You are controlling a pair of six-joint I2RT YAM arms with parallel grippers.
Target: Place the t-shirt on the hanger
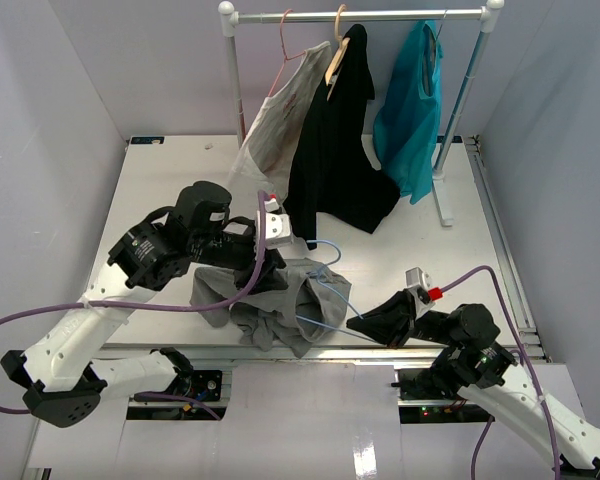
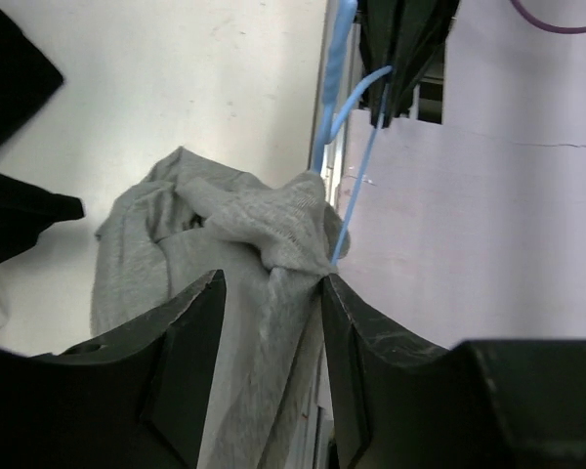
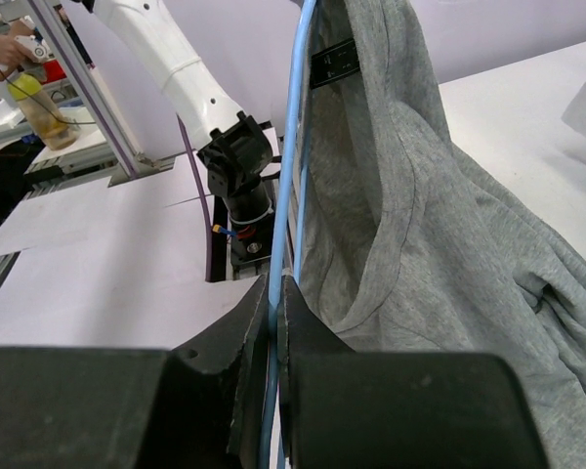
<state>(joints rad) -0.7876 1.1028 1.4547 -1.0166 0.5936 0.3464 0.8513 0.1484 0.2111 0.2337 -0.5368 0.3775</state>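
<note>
The grey t-shirt hangs crumpled above the table near the front edge, between my two arms. The light-blue wire hanger lies partly inside it, with its hook pointing away from me. My right gripper is shut on the hanger's wire, and the shirt's neck opening hangs beside that wire. My left gripper sits low over the shirt, jaws apart, with a bunched fold of the t-shirt running between them. The fold touches the right finger, and the hanger passes just beyond it.
A white clothes rack stands at the back of the table. On it hang a white printed shirt on a pink hanger, a black garment on a wooden hanger, and a teal garment. The table's front edge runs just below the t-shirt.
</note>
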